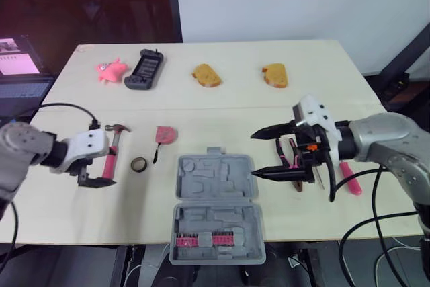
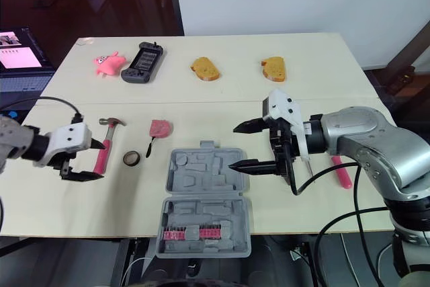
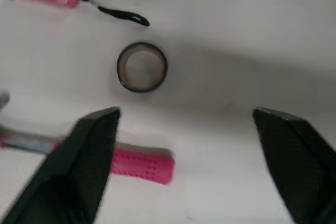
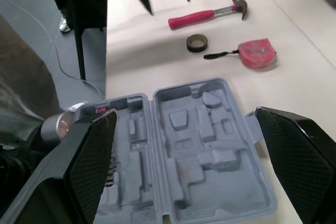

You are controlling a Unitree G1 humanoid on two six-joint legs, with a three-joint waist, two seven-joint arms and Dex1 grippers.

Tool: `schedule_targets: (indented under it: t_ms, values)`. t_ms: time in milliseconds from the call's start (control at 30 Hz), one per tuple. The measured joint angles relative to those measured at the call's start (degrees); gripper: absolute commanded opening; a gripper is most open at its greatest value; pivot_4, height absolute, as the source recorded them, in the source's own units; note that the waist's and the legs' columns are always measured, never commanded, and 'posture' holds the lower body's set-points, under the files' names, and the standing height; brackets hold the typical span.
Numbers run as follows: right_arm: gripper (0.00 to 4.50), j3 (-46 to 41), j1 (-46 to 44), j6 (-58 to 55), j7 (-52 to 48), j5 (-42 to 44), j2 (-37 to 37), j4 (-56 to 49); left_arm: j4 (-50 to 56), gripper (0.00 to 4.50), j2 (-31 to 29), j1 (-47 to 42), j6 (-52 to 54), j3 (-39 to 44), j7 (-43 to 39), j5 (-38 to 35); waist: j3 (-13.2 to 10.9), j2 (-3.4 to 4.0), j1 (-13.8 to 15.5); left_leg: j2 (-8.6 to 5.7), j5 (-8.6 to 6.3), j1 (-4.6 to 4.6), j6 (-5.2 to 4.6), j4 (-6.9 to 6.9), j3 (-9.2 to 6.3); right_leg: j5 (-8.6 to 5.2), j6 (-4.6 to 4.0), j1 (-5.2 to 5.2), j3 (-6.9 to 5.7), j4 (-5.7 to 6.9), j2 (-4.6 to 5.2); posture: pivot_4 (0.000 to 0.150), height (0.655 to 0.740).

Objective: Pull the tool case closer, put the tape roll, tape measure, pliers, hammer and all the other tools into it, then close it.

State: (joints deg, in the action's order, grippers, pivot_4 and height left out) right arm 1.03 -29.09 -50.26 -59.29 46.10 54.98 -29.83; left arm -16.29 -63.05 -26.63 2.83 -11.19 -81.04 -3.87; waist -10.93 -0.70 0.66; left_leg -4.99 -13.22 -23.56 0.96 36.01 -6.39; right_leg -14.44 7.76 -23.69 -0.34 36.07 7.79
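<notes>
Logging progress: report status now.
Left gripper open, at hammer handle. Right gripper open, in the air beside case. Case open; tape roll, tape measure outside it. Nothing in the way.

On the bench (image 1: 302,58): one grey tool case (image 1: 215,206), one hammer (image 1: 111,156), one tape roll (image 1: 139,164), one pink tape measure (image 1: 164,134), one pair of pliers (image 1: 291,159), one further pink-handled tool (image 1: 349,178), two toast slices (image 1: 206,75) (image 1: 275,75), one pink plush toy (image 1: 111,69), one handheld game console (image 1: 144,70).
</notes>
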Motion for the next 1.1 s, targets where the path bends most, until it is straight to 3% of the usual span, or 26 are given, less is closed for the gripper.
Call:
schedule_targets:
  t_ms: [133, 533, 800, 1100]
  values:
    - [4.5, -0.93, 0.55, -1.51, 2.2, 1.01, -0.07, -1.65, -5.38, 3.7, 4.94, -2.91, -6.43, -4.02, -1.33, 3.88, 0.0, -0.01, -0.39, 0.0, 0.0, 0.0, 0.0, 0.04, 0.01, 0.02, 0.03, 0.0, 0.03, 0.02, -0.01, 0.15, 0.74]
    - [4.5, -3.85, 2.65, -3.03, 5.56, 3.51, 0.11, -3.53, -21.24, 3.7, 12.05, -11.87, -14.83, -8.44, 0.69, 13.39, -0.02, -0.05, -0.12, -0.02, 0.02, 0.0, -0.01, 0.19, -0.05, 0.11, 0.16, 0.07, 0.02, 0.1, -0.08, 0.15, 0.74]
    - [4.5, -4.61, 3.68, -3.1, 6.09, 3.7, 0.7, -3.85, -22.55, 3.7, 13.87, -12.52, -13.29, -9.01, -0.29, 15.62, -0.02, -0.06, -0.42, -0.01, 0.03, 0.0, -0.01, 0.22, -0.05, 0.12, 0.16, 0.08, 0.02, 0.13, -0.09, 0.15, 0.74]
    - [4.5, -4.61, 3.68, -3.37, 6.71, 4.4, 0.69, -4.31, -14.4, 3.7, 14.85, -11.1, 0.34, -10.09, -2.3, 16.67, -0.02, -0.07, -0.41, -0.01, 0.03, 0.0, -0.02, 0.25, -0.07, 0.12, 0.17, 0.11, 0.02, 0.14, -0.1, 0.15, 0.74]
